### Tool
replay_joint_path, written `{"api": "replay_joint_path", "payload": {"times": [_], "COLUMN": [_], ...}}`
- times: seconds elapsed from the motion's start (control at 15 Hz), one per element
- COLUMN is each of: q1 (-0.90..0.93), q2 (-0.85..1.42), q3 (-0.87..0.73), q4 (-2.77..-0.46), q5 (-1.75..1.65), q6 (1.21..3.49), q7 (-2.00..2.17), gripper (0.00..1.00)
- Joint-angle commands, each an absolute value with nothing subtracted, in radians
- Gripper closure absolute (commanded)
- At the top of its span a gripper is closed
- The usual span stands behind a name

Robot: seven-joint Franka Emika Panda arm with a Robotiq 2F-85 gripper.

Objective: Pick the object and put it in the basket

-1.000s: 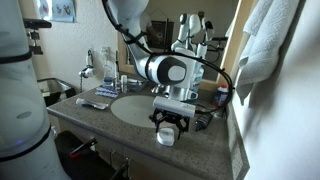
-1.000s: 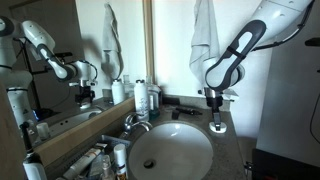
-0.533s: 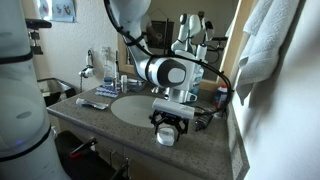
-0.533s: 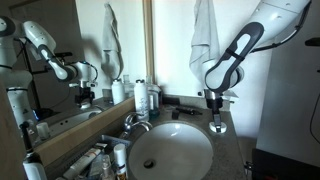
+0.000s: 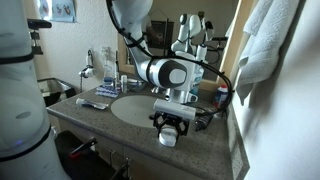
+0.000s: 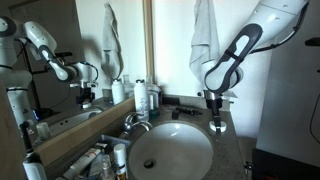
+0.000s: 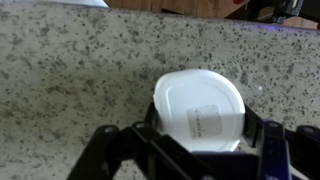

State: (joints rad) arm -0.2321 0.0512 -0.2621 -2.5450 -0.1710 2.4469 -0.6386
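The object is a small flat round white puck (image 7: 200,108) lying on the speckled granite counter (image 7: 70,70), beside the sink. It shows in both exterior views (image 5: 168,139) (image 6: 218,128). My gripper (image 7: 200,128) points straight down over it, one finger against each side, shut on the puck at counter level. In both exterior views the gripper (image 5: 168,127) (image 6: 217,118) sits low on the counter near its front corner. A basket of toiletries shows beside the sink.
The sink bowl (image 6: 170,155) with its faucet (image 6: 135,122) lies next to the gripper. White-and-blue bottles (image 6: 146,97) stand by the mirror. A dark item (image 6: 185,112) lies behind the puck. A towel (image 5: 270,50) hangs close by. The counter's edge (image 5: 150,155) is near.
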Motion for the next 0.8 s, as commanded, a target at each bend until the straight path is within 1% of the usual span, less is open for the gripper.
{"api": "replay_joint_path", "payload": {"times": [0.0,0.47,0.73], "q1": [-0.242,-0.219,-0.181], "q2": [0.052,-0.035,-0.097], "q3": [-0.256,-0.240,-0.191], "q4": [-2.544,-2.523,-2.492], "q5": [-0.184,-0.216,-0.177], "q6": [2.466,2.394,2.273], "q7": [-0.604,-0.444,-0.392], "gripper": [0.48,0.48,0.48]}}
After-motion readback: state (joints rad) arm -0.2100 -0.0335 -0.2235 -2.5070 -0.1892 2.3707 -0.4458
